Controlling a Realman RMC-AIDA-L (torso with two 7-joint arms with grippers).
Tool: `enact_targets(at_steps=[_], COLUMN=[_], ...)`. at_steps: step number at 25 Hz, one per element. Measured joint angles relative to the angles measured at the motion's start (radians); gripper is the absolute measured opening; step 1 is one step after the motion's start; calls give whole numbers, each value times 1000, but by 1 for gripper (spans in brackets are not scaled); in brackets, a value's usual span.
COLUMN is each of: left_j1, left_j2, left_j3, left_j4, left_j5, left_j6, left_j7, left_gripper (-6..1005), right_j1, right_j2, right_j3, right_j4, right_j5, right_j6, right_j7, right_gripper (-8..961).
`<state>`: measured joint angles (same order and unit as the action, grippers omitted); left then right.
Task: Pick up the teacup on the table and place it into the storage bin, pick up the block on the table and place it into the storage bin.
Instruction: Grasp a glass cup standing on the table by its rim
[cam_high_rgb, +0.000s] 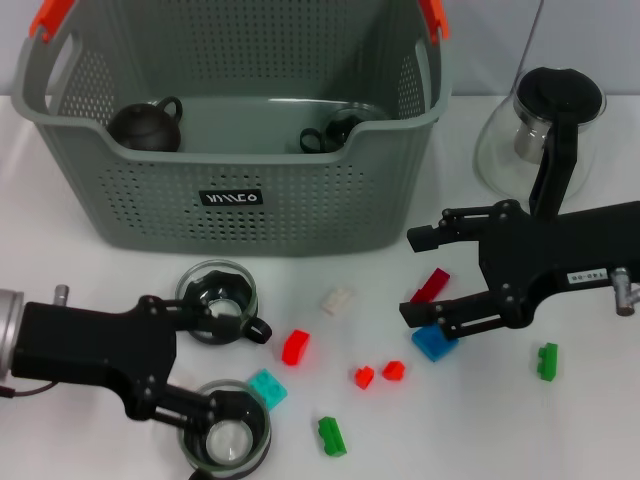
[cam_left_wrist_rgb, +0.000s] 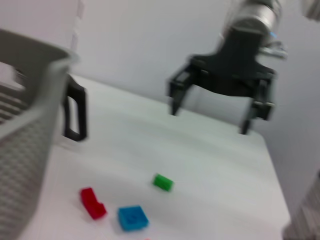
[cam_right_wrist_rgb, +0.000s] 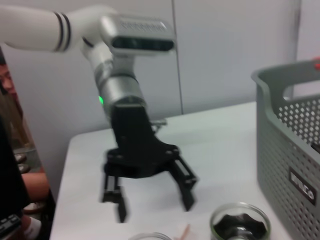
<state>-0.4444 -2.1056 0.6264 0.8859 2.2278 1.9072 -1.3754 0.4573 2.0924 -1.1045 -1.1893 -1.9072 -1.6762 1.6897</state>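
I note my left gripper (cam_high_rgb: 222, 364) spread wide between two glass teacups (cam_high_rgb: 217, 297) near the table's (cam_high_rgb: 560, 430) front. My right gripper (cam_high_rgb: 417, 275) is also spread, above a blue block (cam_high_rgb: 434, 344). The storage bin (cam_high_rgb: 240, 190) stands behind, holding a dark teapot (cam_high_rgb: 146, 125).

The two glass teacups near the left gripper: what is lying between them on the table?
In the head view, only the open left gripper occupies the stretch between the upper teacup and the lower teacup; the turquoise block lies just beside it.
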Motion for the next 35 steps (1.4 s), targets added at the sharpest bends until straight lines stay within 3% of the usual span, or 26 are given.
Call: enact_targets(at_steps=[3, 6, 13, 21, 35], left_j1=[4, -1, -17, -25, -13], left_j2=[-9, -23, -39, -57, -64], left_j3=[90, 122, 132, 140, 416], left_j4=[87, 156, 270, 386, 376], left_j5=[9, 53, 180, 261, 356], left_j6=[4, -22, -60, 16, -141], left_j7=[-56, -111, -286, -491, -818], left_gripper=[930, 930, 929, 929, 929], right_j1=[23, 41, 53, 57, 60], right_j2=[1, 4, 1, 0, -3], right_j3=[6, 4, 6, 6, 6], right_j4=[27, 45, 82, 90, 104], right_j5=[-27, -51, -65, -76, -80], right_j6=[6, 9, 40, 65, 108], right_j7=[0, 0, -17, -19, -43], right_gripper=[877, 878, 878, 878, 876])
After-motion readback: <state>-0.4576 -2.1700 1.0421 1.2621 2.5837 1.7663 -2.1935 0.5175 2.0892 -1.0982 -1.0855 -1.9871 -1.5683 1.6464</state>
